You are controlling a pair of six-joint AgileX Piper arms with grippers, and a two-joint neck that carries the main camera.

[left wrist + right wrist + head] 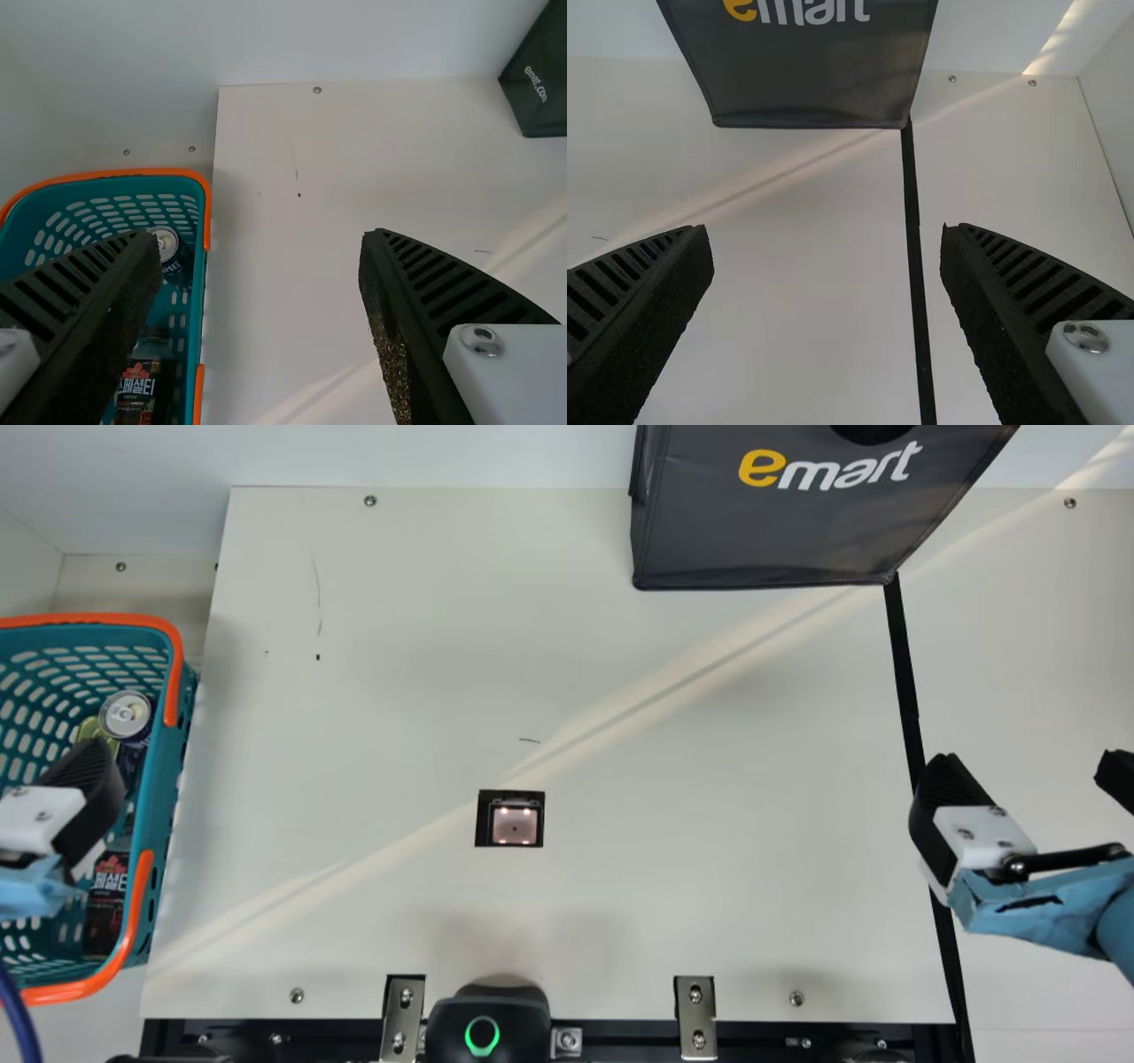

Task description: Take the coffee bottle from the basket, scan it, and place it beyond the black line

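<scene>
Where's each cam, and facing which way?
Left wrist: on that arm, facing basket and table; left hand open, bottom edge.
Right wrist: on that arm, facing bag and black line; right hand open, bottom edge.
Main: on neck, looking down on table; both hands at sides.
Shared: bag and black line, main and right wrist.

A lab-like mock checkout (screwed-down panels [399, 646]): basket [166, 806], scanner [515, 826], shopping bag [762, 536].

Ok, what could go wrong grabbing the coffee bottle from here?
The coffee bottle sits close to the basket wall and its orange handle; the left claw, open wide, might snag either going in. The can in the same basket could get knocked if it strays.
</scene>
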